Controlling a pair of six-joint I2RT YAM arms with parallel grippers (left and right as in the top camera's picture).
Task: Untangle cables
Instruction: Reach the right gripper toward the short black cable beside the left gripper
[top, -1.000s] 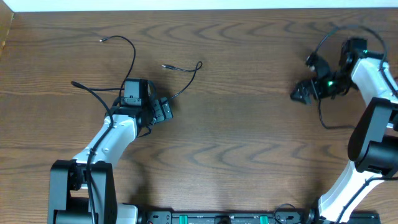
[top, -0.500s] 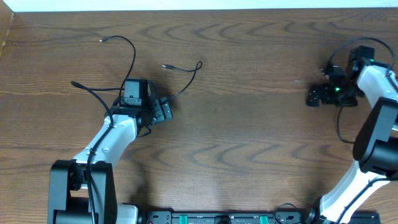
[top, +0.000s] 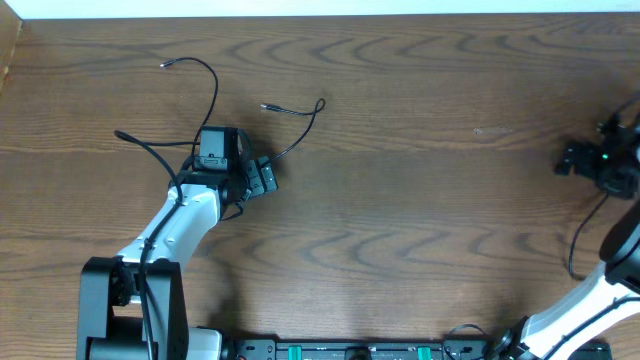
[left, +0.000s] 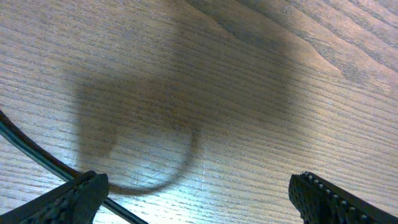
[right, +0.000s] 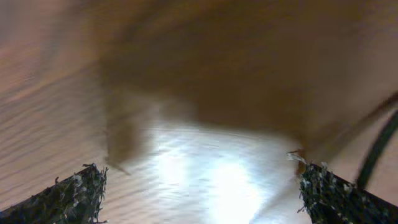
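Three thin black cables lie on the wooden table at the left of the overhead view. One cable (top: 205, 72) arcs down from a small plug. Another cable (top: 308, 112) loops from its plug towards my left gripper (top: 262, 178). A third cable (top: 140, 145) runs under the left arm. In the left wrist view the left gripper (left: 199, 190) stands open over bare wood, and a black cable (left: 34, 154) passes beside its left finger (left: 84, 194). At the far right edge my right gripper (top: 577, 160) is open, far from the cables. The blurred right wrist view shows the right gripper (right: 202, 186) with only wood between its fingers.
The table's far edge (top: 320, 14) runs along the top. A thicker black arm wire (top: 580, 235) hangs by the right arm. A dark line (right: 378, 146) crosses the right side of the right wrist view.
The right arm has swung right and a little towards me, out to the table's right edge, with its gripper still open. The left arm and the cables have not moved.
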